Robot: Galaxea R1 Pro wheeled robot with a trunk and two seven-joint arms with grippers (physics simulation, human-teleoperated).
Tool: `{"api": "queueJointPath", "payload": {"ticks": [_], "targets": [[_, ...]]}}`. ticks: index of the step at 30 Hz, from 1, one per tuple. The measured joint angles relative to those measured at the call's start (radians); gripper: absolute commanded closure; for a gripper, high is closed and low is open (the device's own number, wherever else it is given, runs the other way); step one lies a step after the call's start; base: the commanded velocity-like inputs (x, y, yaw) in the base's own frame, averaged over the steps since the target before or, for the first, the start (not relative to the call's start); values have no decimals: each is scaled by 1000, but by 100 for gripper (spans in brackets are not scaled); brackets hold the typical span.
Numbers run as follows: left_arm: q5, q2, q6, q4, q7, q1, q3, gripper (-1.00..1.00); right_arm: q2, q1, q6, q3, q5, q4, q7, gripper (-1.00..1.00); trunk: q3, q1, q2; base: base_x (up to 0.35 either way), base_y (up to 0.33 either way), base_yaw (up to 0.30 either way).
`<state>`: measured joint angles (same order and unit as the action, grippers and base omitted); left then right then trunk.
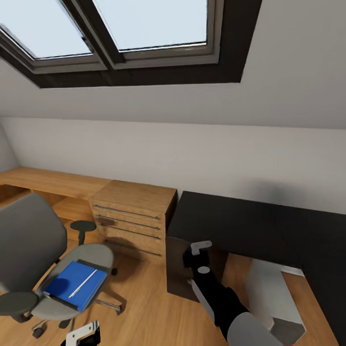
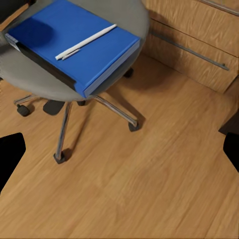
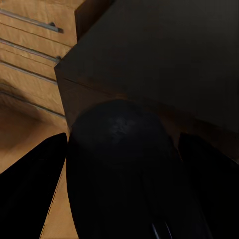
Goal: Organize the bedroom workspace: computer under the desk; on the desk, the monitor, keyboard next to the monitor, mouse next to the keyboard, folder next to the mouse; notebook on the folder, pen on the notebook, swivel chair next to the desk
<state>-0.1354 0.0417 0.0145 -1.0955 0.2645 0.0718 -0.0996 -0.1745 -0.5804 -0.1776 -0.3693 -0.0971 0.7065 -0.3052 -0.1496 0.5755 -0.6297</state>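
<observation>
Mouse, rounded and black, sits clamped in the right gripper at the black worktop's near edge; a bump there could dislodge it. Left gripper hangs wide over floor beside the swivel chair, where a pen lies loose on the blue folder.

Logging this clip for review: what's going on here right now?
The robot stands by the black desk. Its right gripper holds a rounded black object, apparently the mouse, near the desk's corner. The blue folder lies on the swivel chair seat with a white pen on top. The left gripper hangs open above the wood floor near the chair. The visible part of the desk top is bare.
</observation>
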Motion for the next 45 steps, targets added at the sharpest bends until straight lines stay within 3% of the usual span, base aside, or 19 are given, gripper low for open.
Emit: {"api": "queueJointPath", "payload": {"ticks": [10, 14, 24, 31, 35, 36, 37, 45], "targets": [[3, 4, -2, 11, 3, 0, 2, -100, 0, 2, 6, -3, 0, -3, 6, 100, -1, 0, 0, 116, 3, 243], [4, 5, -2, 11, 3, 0, 5, -100, 0, 4, 78, -5, 0, -6, 47, 100, -2, 0, 0, 282, 0, 45], [5, 6, -2, 11, 3, 0, 7, -100, 0, 5, 97, -2, 3, -8, 61, 100, -2, 0, 0, 325, 0, 3], [3, 7, 0, 8, 2, 1, 7, -100, 0, 4, 97, 5, 0, -100, 73, 100, -2, 0, 0, 328, 0, 0], [3, 7, 7, -1, 0, 4, 7, -100, 0, 0, 95, 55, -2, -126, 124, 100, -2, 0, 0, 328, 0, 0], [3, 7, 9, -20, 0, 12, 8, -100, 0, -5, 96, 104, -3, -172, 152, 100, -2, 0, 0, 326, 0, 0], [3, 7, 9, -24, 0, 18, 8, -100, 1, -9, 97, 115, -3, -185, 163, 100, -2, 0, 0, 320, 0, 0], [3, 8, 9, -57, 0, 39, 9, -100, 19, -19, 97, 127, -24, -203, 184, 100, -2, 0, 0, 277, 0, 0]]}}
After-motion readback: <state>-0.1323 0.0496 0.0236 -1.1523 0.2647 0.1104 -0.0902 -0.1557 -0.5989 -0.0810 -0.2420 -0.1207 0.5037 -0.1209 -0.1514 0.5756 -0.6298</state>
